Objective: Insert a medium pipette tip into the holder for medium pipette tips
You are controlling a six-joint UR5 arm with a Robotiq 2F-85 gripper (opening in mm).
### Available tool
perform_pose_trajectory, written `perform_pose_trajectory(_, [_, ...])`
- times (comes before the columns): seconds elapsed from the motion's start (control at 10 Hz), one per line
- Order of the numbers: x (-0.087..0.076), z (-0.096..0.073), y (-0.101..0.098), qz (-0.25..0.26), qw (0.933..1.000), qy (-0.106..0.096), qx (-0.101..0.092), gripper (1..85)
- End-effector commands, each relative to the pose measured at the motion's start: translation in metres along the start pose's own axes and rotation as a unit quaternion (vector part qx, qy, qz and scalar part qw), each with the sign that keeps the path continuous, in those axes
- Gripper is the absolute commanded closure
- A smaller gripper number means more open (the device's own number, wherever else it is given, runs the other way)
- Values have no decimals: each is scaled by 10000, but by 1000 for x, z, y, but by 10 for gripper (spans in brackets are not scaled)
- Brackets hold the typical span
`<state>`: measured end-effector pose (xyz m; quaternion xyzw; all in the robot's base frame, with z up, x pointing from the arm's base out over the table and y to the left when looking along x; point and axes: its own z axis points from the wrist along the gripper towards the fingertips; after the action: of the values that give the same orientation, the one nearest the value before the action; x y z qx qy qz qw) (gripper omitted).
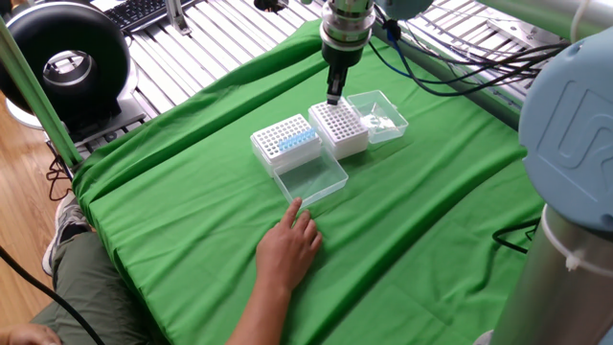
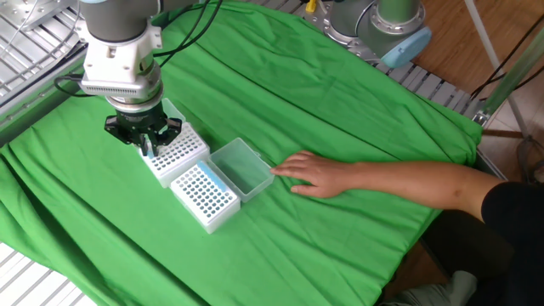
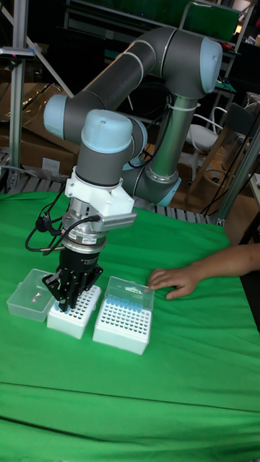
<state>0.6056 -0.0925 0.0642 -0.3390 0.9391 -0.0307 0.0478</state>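
My gripper [image 1: 332, 97] hangs point-down over the far edge of a white rack of holes [image 1: 340, 128], the holder beside its own open clear lid. Its fingers are pressed together, with a thin pale pipette tip [image 2: 149, 151] just showing between them above the white rack [image 2: 176, 151]. In the tall fixed view the gripper [image 3: 68, 306] reaches down to the rack's [image 3: 74, 312] top surface. A second rack [image 1: 284, 141] holding a patch of blue tips stands beside it.
An open clear lid [image 1: 311, 177] lies against the blue-tip rack. A person's hand [image 1: 287, 244] rests flat on the green cloth [image 1: 192, 211] close to that lid, also seen as a hand [image 2: 319, 176] and a hand [image 3: 173, 279]. Cables trail behind the arm.
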Motion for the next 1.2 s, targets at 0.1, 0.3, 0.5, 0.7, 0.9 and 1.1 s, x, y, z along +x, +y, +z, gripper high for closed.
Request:
perform_pose_trajectory(0.1, [-5,-2,0,-31,10000,-75,-44,623])
perform_pose_trajectory(0.3, [-7,0,1,-40,9999,-103,-100,623])
perform_pose_trajectory(0.5, [-7,1,0,4,9999,-88,-83,673])
perform_pose_trajectory(0.7, [-5,-1,-1,122,9999,-64,-55,737])
perform_pose_trajectory(0.9, [2,-7,-2,201,9998,65,-3,800])
perform_pose_trajectory(1.1, [3,-21,-2,282,9994,200,47,840])
